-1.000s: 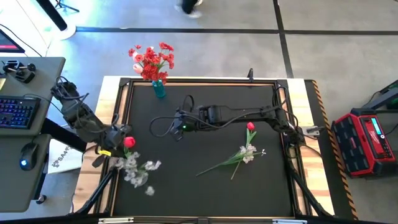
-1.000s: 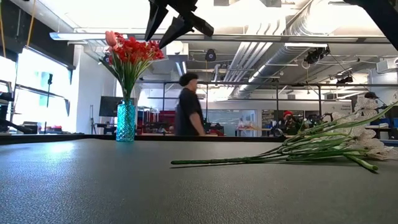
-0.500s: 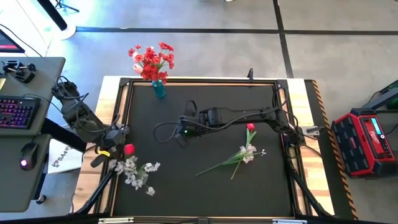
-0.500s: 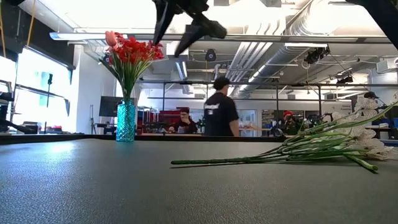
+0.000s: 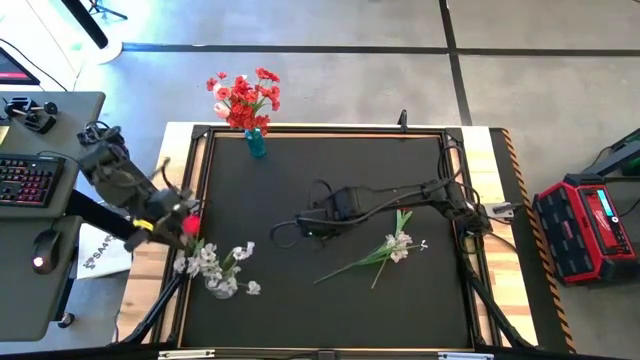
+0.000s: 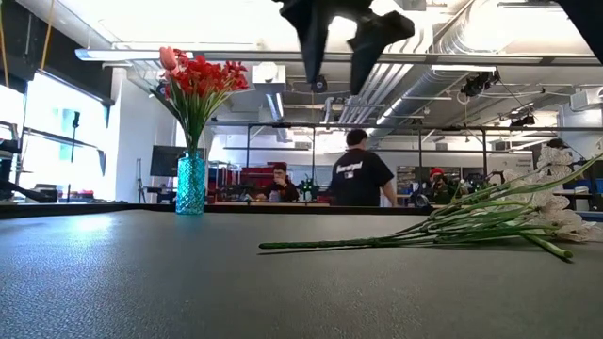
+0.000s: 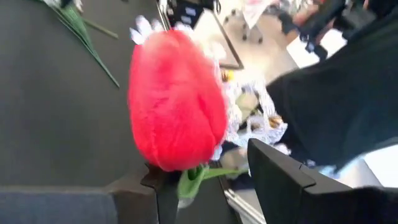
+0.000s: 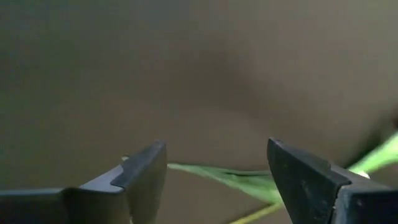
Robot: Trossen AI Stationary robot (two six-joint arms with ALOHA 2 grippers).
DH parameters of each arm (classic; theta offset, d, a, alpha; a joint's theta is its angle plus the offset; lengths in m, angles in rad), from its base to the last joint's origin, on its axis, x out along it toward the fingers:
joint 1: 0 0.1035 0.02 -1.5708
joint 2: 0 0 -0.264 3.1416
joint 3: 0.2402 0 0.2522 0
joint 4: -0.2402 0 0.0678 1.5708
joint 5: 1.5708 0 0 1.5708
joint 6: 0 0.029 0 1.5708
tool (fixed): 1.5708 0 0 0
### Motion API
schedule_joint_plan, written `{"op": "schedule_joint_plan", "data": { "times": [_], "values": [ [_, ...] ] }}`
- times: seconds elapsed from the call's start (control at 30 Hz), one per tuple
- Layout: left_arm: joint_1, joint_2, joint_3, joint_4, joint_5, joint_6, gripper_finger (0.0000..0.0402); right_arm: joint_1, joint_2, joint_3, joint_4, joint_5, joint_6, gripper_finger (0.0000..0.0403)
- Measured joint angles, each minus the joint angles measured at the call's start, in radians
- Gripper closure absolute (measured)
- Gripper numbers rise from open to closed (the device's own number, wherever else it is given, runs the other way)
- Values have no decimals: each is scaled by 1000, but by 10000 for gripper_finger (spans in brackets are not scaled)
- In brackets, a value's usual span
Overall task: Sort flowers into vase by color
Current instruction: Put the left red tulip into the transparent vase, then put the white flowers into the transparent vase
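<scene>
Teal glass vase (image 5: 256, 143) upper left holds red blooms (image 5: 243, 93). Left gripper (image 5: 186, 222), fingers parted, at a red tulip (image 7: 176, 109). Right gripper (image 5: 303, 231) fingers wide apart, empty, beside white-blossom stems (image 5: 375, 252) on the black table (image 5: 340, 170).

Red blooms (image 5: 243, 93) upright in the teal vase (image 5: 256, 143), upper left — white sprays (image 5: 398, 245) lying flat, center-right.
</scene>
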State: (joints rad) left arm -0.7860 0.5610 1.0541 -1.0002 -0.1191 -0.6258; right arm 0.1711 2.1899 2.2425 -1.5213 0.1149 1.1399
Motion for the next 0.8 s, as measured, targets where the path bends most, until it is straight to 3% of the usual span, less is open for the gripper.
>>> {"op": "schedule_joint_plan", "data": {
  "times": [0.3, 0.67, 0.8],
  "values": [
    [0, 2, -6, -1, -53, 0, 238, 33, 0, 0, -9, 12, 75, 139],
    [0, 95, -46, -141, 114, -5, 216, 42, 0, -1, -8, 7, 26, 139],
    [0, 105, -23, -224, 119, -16, 198, 42, 0, -1, -8, -30, -19, 139]
  ]
}}
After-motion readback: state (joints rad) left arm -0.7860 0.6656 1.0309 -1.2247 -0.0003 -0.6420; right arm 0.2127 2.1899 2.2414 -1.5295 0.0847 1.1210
